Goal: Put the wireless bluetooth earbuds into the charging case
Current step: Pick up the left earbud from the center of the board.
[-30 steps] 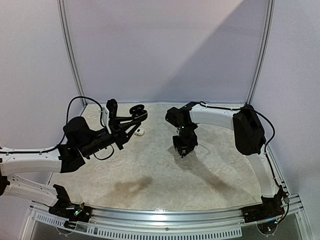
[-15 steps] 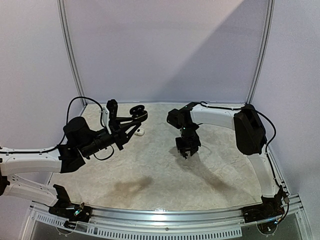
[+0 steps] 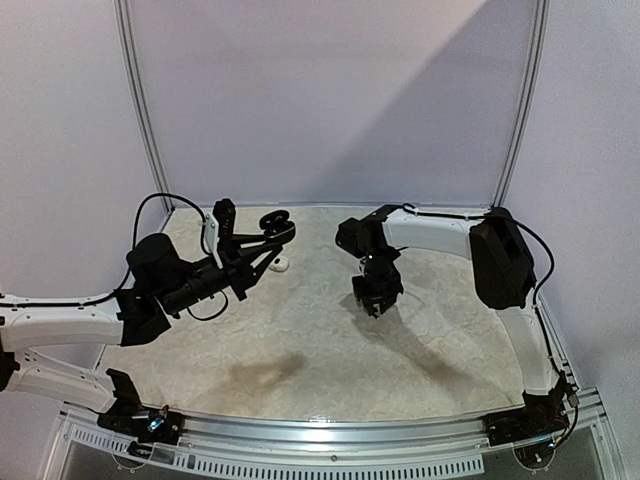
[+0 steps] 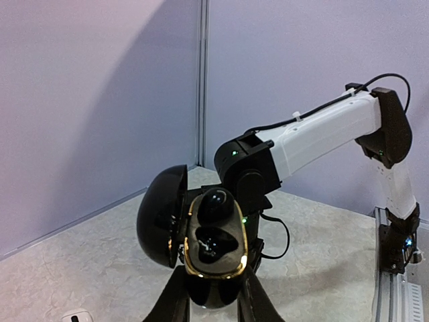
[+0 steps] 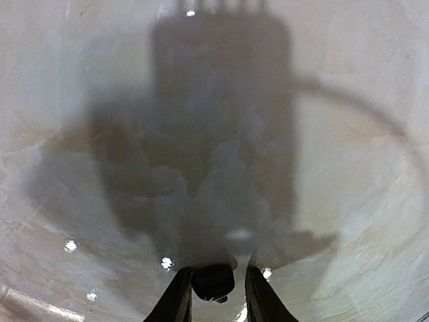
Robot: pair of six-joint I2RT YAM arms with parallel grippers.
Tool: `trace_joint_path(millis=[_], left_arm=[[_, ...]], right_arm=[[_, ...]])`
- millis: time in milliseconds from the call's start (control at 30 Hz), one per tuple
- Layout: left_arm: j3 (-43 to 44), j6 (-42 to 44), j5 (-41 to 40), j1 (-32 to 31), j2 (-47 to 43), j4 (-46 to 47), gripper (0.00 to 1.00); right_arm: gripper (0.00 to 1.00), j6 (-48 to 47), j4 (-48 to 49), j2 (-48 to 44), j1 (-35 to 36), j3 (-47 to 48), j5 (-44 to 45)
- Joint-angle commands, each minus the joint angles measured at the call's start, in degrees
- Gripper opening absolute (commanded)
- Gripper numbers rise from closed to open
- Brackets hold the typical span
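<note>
My left gripper (image 4: pixel 213 290) is shut on the black charging case (image 4: pixel 209 235) and holds it up off the table, lid swung open to the left. The case has a gold rim. A black earbud (image 4: pixel 218 203) sits in its upper socket, and the lower socket is empty. From above, the case (image 3: pixel 276 221) hangs over the back left of the table. My right gripper (image 3: pixel 374 308) points straight down at the table's middle. In the right wrist view its fingers (image 5: pixel 175 298) stand either side of a second black earbud (image 5: pixel 213 282), which touches the left finger with a gap on the right.
A small white piece (image 3: pixel 281 264) lies on the pale mottled table below the left gripper, and shows at the bottom left of the left wrist view (image 4: pixel 75 315). Walls and metal rails (image 3: pixel 140 110) close off the back and sides.
The right gripper has shifted slightly right over the table. The left arm and the case have stayed still.
</note>
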Motion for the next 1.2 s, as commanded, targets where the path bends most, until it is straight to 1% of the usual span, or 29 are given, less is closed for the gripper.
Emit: trace_joint_path(millis=[0,100,200,600,733,867,1067,1167], left_arm=[[-0.5,-0.4,0.5,0.6,-1.0,-0.3,0.00],[-0.5,-0.3,0.5,0.6,-1.0,-0.2,0.00],[-0.6,-0.2,0.9,0.6,-1.0,-0.3,0.00],[-0.5,-0.1,0.9,0.7,-0.9,-0.3,0.00],[-0.6,-0.1,1.0,0.7,-0.8,-0.3,0.00],[-0.6,0.0,1.0,0.8,-0.9,-0.3,0.00],[-0.6,0.1,1.0,0.9,-1.0,-0.3,0.00],[-0.6,0.4,0.8,0.9,-1.1,-0.2,0.00]], right_arm=[[0.26,0.1,3.4,0.2,-0.8,-1.7,-0.9],[0.25,0.0,4.1,0.3,-1.1,-2.5,-0.9],[0.25,0.1,6.0,-0.2,-1.5,-3.6,-2.9],[0.24,0.2,8.9,0.1,-2.1,-4.5,-4.6],[0.20,0.4,9.7,0.0,-2.3,-4.6,-4.8],[0.13,0.2,10.1,-0.2,-2.3,-4.5,-4.8],[0.09,-1.2,10.3,-2.0,-2.3,-3.7,-3.1],[0.07,-2.8,12.4,-4.6,-2.1,-3.5,-2.5]])
